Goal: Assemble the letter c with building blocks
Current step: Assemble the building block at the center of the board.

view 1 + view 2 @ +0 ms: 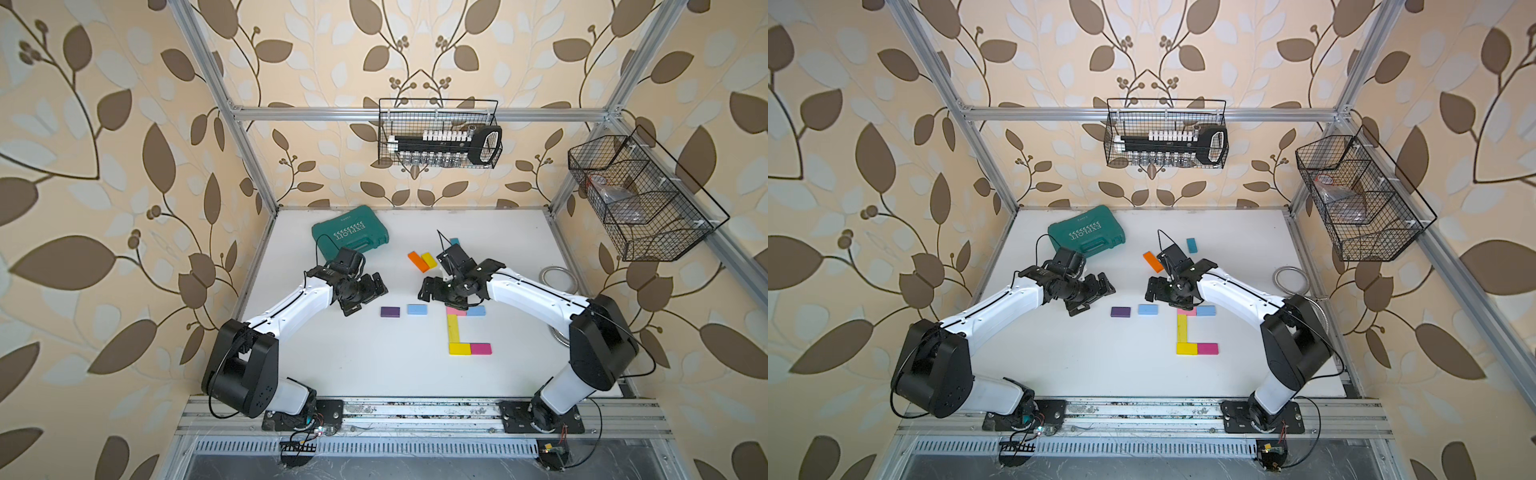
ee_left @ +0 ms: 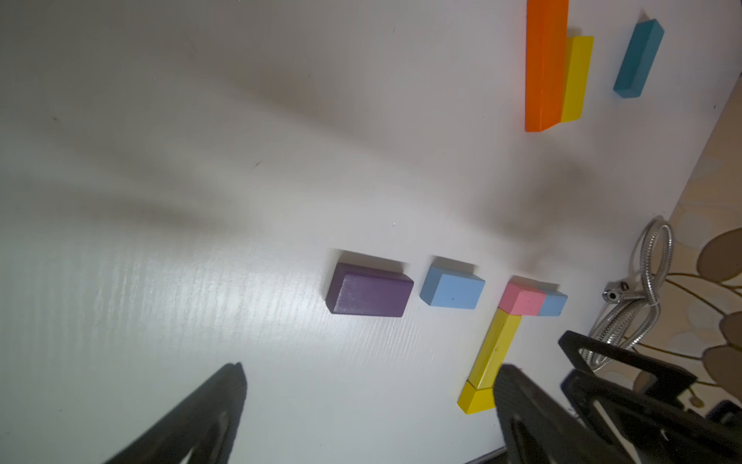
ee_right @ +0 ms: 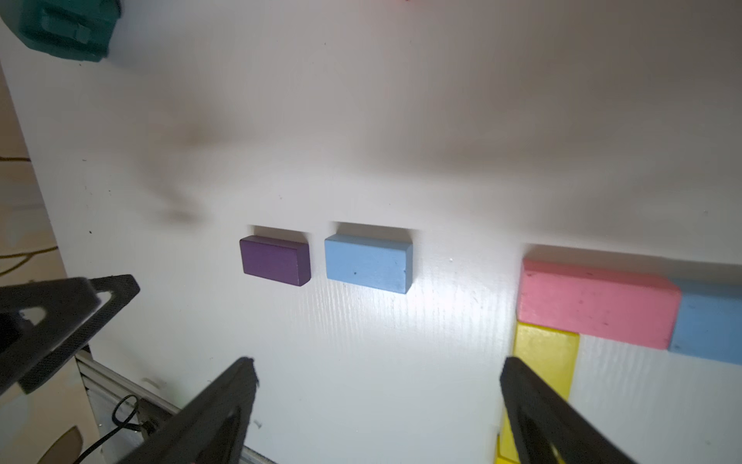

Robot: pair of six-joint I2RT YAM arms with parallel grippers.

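Only readable print is "EXPLOIT" over a chevron row on the green case, back left of the white table. Ten blocks in all: three yellow, two light blue, one each of purple, orange, teal, pink and magenta. Partial C: pink block touching light blue end block, long yellow block, then corner yellow block touching magenta block. Loose: purple block beside loose light blue block. Farther back, orange block touches spare yellow block, with teal block nearby. Left gripper has its jaws wide and empty. Right gripper has its jaws spread and empty, near the pink block.
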